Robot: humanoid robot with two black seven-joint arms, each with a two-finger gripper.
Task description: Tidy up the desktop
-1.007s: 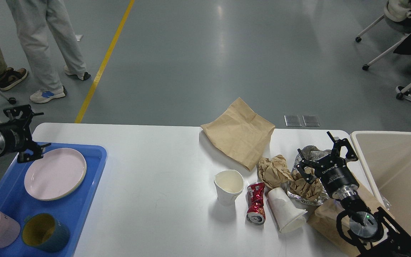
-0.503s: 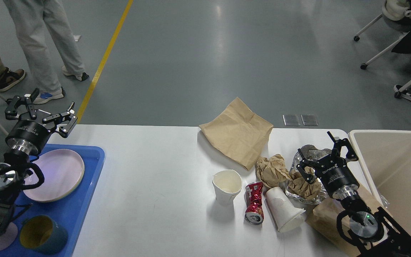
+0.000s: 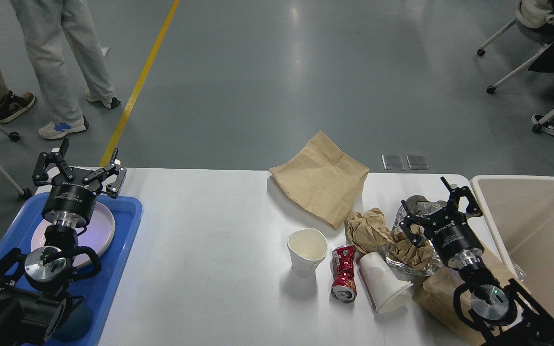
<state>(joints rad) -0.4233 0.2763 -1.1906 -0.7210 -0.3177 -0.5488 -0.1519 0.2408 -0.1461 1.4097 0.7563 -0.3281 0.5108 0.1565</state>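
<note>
The white desktop [image 3: 209, 230] carries litter at its right half: a flat brown paper bag [image 3: 322, 178], crumpled brown paper [image 3: 366, 229], an upright white paper cup [image 3: 307, 250], a crushed red can [image 3: 344, 274], a tipped white cup [image 3: 383, 283], and a foil wrapper [image 3: 419, 204]. My right gripper [image 3: 435, 202] is open and empty, held over the foil and crumpled paper. My left gripper [image 3: 79, 166] is open and empty, above the far edge of the blue tray [image 3: 123, 240].
A pink plate [image 3: 101, 226] lies in the blue tray under my left arm. A beige bin [image 3: 536, 230] stands at the right edge. Another brown bag [image 3: 438, 293] lies under my right arm. People and chairs stand on the floor beyond.
My left arm has swung in from the left and now stands over the blue tray, hiding the cups there. My right arm and the litter have not moved.
</note>
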